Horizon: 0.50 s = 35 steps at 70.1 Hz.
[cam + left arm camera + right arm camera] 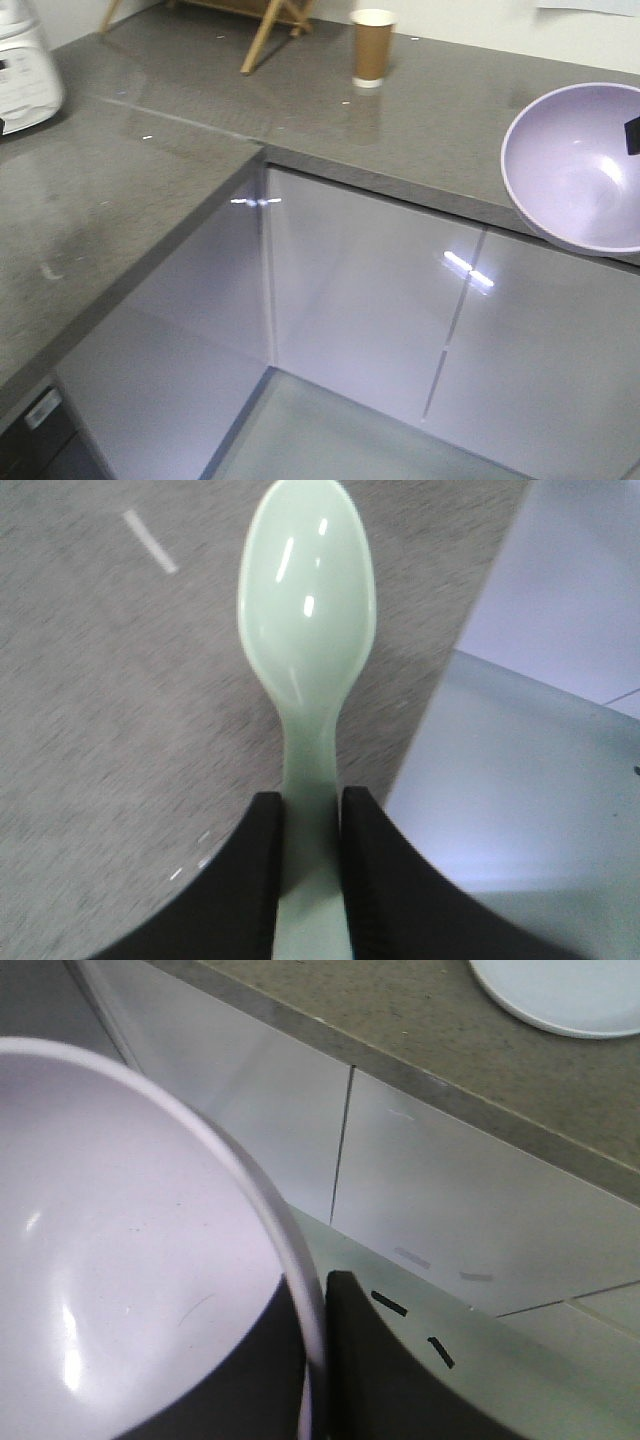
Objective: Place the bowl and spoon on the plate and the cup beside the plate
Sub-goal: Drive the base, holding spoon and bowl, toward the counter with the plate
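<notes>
My left gripper (pixel 308 810) is shut on the handle of the pale mint-green spoon (pixel 307 620), whose scoop points away above the grey counter near its edge. My right gripper (pixel 312 1310) is shut on the rim of the lavender bowl (pixel 120 1290), one finger inside and one outside. The bowl (pixel 585 165) hangs tilted past the counter's front edge at the right of the front view. The brown paper cup (pixel 372 47) stands upright at the back of the counter. A part of the pale blue plate (pixel 565 995) shows on the counter at the top right of the right wrist view.
The grey counter (pixel 130 190) runs in an L, with glossy cabinet doors (pixel 370 300) below its inner corner. A white appliance (pixel 25 70) stands at the far left. Wooden legs (pixel 265 30) rest at the back.
</notes>
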Available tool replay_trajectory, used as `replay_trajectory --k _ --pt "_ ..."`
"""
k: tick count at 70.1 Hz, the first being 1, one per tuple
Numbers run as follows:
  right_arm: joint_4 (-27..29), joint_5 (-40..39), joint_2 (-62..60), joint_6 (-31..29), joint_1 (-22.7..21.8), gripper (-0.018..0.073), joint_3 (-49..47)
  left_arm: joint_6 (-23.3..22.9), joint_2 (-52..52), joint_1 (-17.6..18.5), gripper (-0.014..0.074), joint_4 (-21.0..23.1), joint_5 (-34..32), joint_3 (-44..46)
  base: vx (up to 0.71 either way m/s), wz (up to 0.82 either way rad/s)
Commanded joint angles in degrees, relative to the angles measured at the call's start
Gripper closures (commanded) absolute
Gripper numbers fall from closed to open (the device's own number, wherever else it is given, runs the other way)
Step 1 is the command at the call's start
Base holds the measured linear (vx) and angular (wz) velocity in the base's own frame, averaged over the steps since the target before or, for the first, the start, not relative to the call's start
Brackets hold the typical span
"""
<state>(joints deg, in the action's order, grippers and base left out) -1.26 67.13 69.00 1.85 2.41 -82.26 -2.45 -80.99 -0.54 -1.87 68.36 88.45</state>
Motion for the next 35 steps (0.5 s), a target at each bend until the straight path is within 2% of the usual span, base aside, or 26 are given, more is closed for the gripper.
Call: replay_trajectory --k 1,35 --pt "-0.10 -2.90 -1.17 -0.10 -0.34 0.0566 -1.45 -0.16 1.87 0.29 0.0603 0.17 -2.84 1.74 0.10 -0.54" --pt "-0.10 -2.90 -1.17 -0.10 -0.34 0.0566 -1.45 -0.21 1.87 0.29 0.0603 0.17 -2.89 1.74 0.11 -0.45"
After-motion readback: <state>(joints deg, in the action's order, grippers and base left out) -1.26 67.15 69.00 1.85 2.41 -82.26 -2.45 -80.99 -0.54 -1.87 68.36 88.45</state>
